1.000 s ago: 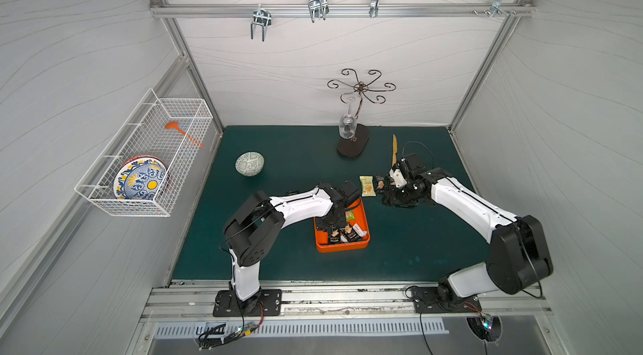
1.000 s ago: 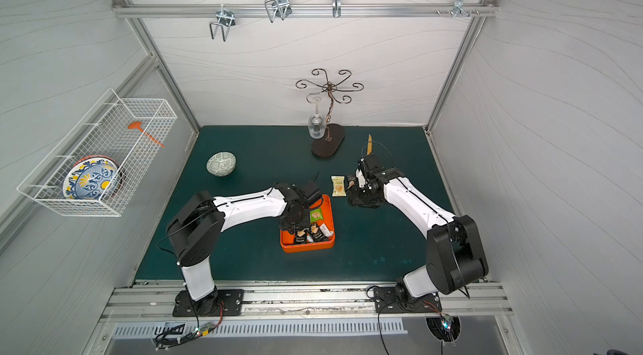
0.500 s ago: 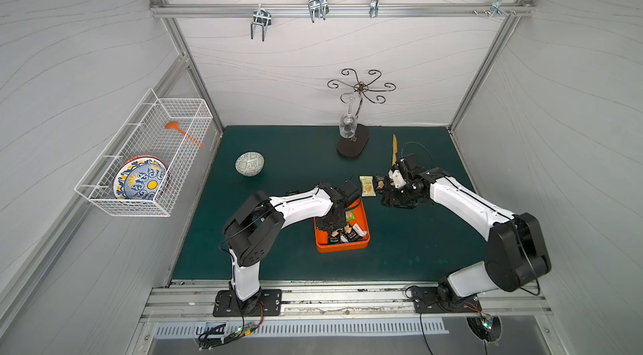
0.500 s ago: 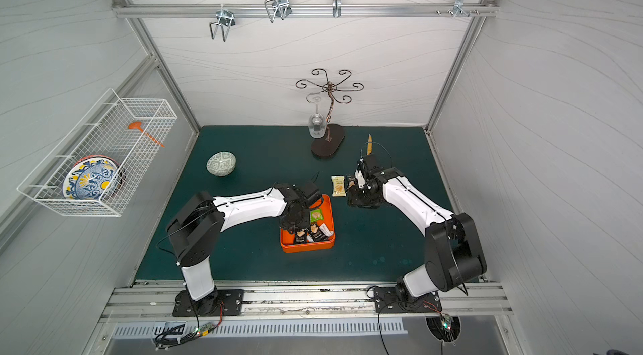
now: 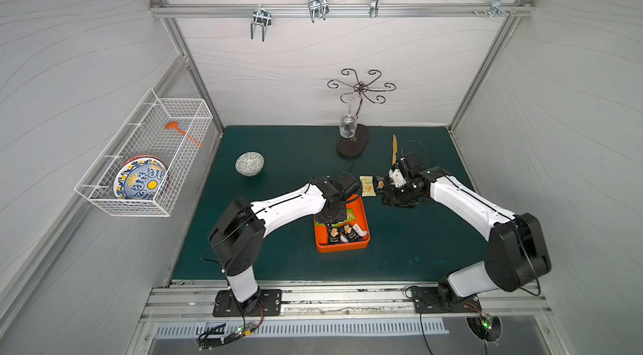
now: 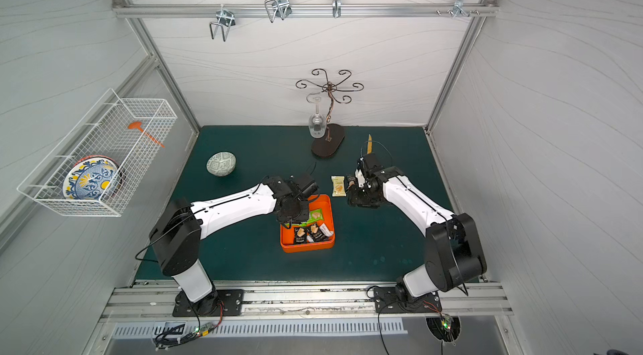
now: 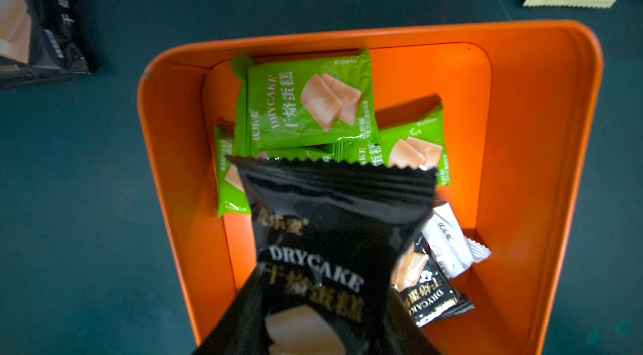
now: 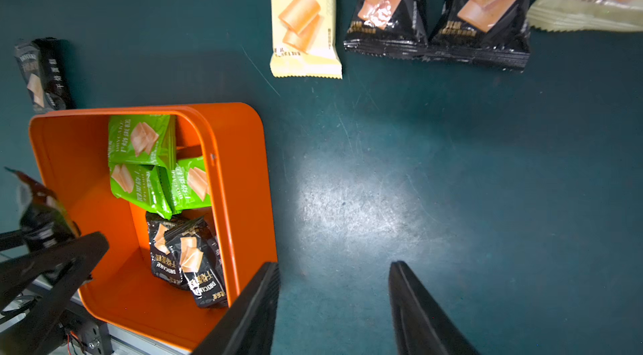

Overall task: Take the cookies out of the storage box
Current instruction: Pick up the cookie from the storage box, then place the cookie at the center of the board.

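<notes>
Over the storage box (image 7: 542,127), the left gripper (image 5: 330,219) is pinching a black packet (image 7: 334,231), while the right gripper (image 8: 335,266) is hovering part-open and empty above the mat (image 8: 452,196) beside it. At least five cookies (image 8: 304,15) are lying out on the mat (one apart); three green packets (image 7: 309,102), two black and one white are waiting inside, looking roughly half done.

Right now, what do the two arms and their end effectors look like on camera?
The left arm and right arm have white link shells, black joints and thin black cables. The right end effector has black tapered fingers.
</notes>
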